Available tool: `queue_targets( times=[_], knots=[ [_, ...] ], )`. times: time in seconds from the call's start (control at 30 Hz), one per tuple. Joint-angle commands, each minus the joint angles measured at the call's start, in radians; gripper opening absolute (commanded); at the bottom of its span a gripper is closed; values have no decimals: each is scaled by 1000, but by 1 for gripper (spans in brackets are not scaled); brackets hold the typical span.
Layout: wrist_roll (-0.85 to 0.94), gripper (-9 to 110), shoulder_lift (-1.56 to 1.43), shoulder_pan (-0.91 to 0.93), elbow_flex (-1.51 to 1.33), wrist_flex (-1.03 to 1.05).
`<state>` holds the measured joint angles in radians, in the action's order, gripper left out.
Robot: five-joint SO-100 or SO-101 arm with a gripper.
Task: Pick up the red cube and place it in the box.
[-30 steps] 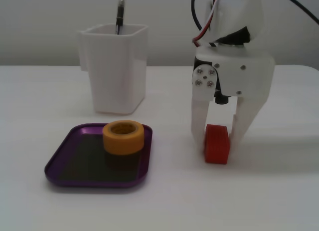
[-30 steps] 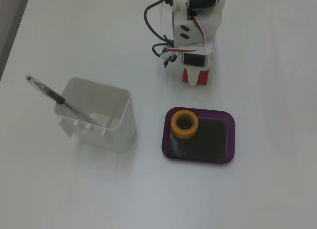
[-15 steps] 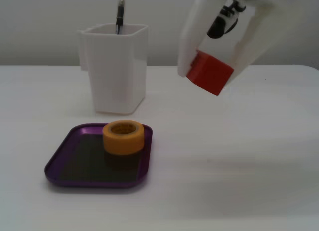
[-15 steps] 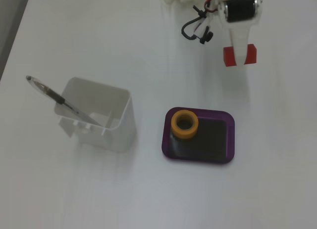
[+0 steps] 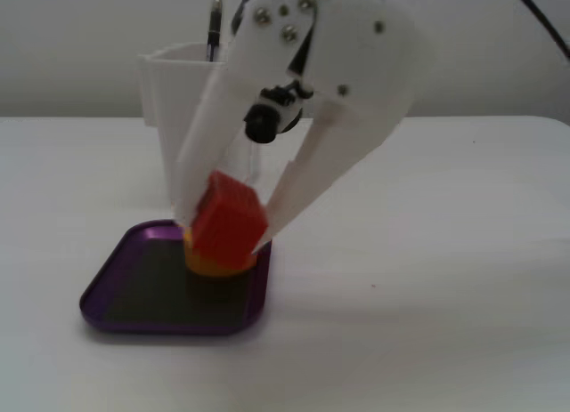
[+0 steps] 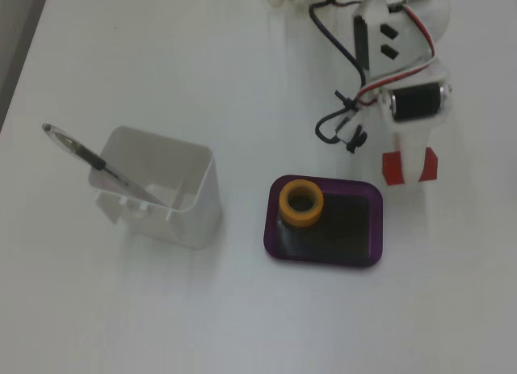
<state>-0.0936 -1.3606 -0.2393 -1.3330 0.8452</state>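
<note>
My gripper [image 5: 224, 236] is shut on the red cube [image 5: 228, 216], which is tilted between the two white fingers. In a fixed view from the front, the cube hangs over the far right corner of the purple box [image 5: 105, 298]. In a fixed view from above, the gripper [image 6: 408, 170] holds the cube [image 6: 393, 168] just beyond the upper right corner of the box [image 6: 272, 230], not over its dark floor. One white finger covers the middle of the cube there.
An orange-yellow tape roll [image 6: 301, 203] lies inside the box at its upper left; from the front the roll [image 5: 212, 266] shows right behind the cube. A tall white container [image 6: 166, 198] with a pen [image 6: 97, 160] stands left of the box. The container [image 5: 178, 87] rises behind the arm.
</note>
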Motion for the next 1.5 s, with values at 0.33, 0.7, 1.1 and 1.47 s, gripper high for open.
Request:
queue_targets(
  times=[0.33, 0.7, 1.1, 1.47],
  knots=[
    [6, -1, 215, 107, 183, -5],
    [8, 0, 218, 110, 137, -6],
    [3, 11, 212, 107, 138, 80],
    [-3, 17, 104, 109, 265, 253]
  ],
)
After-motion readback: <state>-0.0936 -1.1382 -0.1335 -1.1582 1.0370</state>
